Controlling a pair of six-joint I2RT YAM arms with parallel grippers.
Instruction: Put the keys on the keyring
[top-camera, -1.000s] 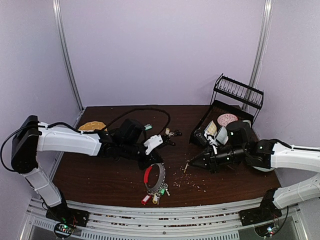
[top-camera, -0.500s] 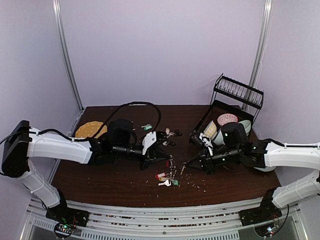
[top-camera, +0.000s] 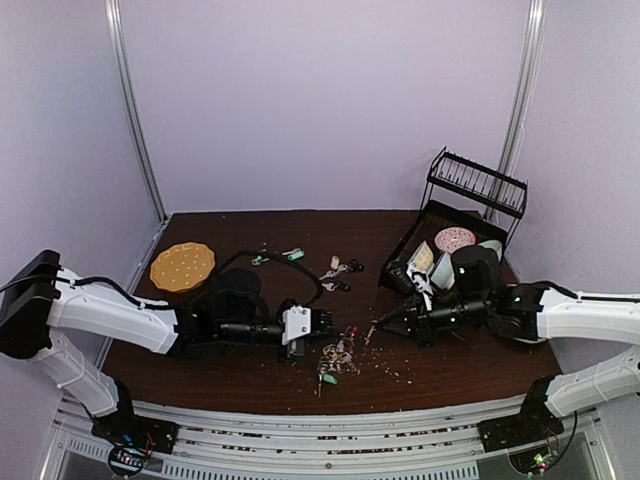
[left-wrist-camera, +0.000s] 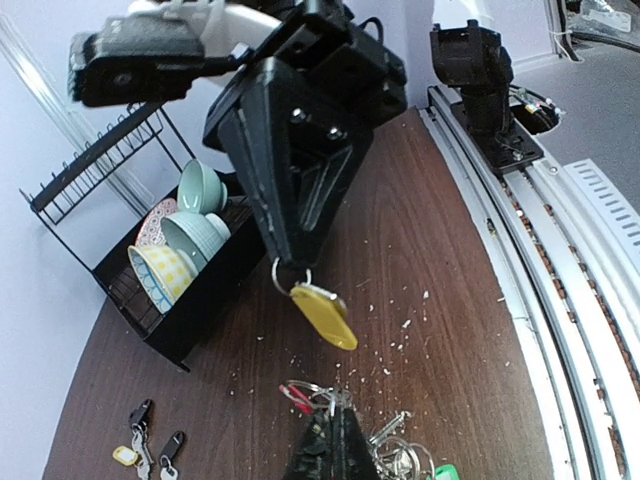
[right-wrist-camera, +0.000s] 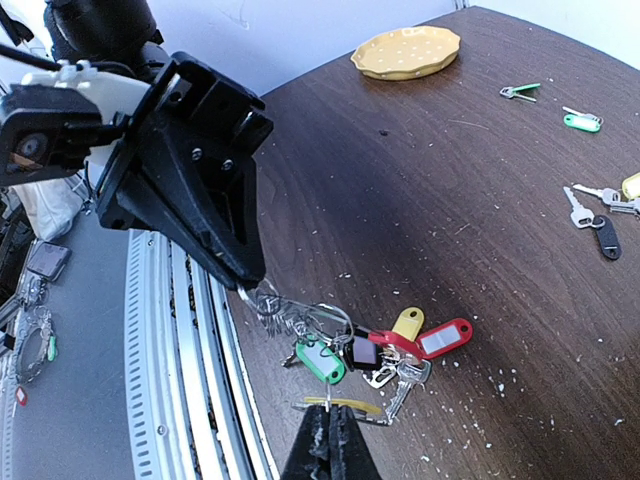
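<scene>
1. Left gripper (left-wrist-camera: 332, 440) was pinched tight, jaws closed on the silver chain end of the keyring (right-wrist-camera: 300, 316), low over the near middle of the table (top-camera: 220, 375).
2. Right gripper (right-wrist-camera: 328, 435) came in nose to nose with it, tips close. Its jaws were clamped on the yellow-tagged key (left-wrist-camera: 322, 316), whose tag dangled from a small ring just under the fingertips in the left wrist view.
3. And the keyring was bunched up, not spread in a loop: from the left fingertips it trailed down into a heap on the table, between and just beside the two grippers.
4. Tangled in that heap were a green tag (right-wrist-camera: 320, 360), a red tag (right-wrist-camera: 446, 338), another yellow tag (right-wrist-camera: 406, 322) and bare silver keys (right-wrist-camera: 400, 376).
5. Pale crumbs (top-camera: 385, 368) were scattered on the dark wood around the heap.
6. Farther back, well apart from the action, a green-tagged key (top-camera: 293, 255) and some black-headed keys (top-camera: 345, 268) lay loose.
7. Out wide, a yellow plate (top-camera: 182, 266) sat at the far left, and the black dish rack (top-camera: 478, 183) with its bowls (left-wrist-camera: 195, 235) stood behind the right arm.
</scene>
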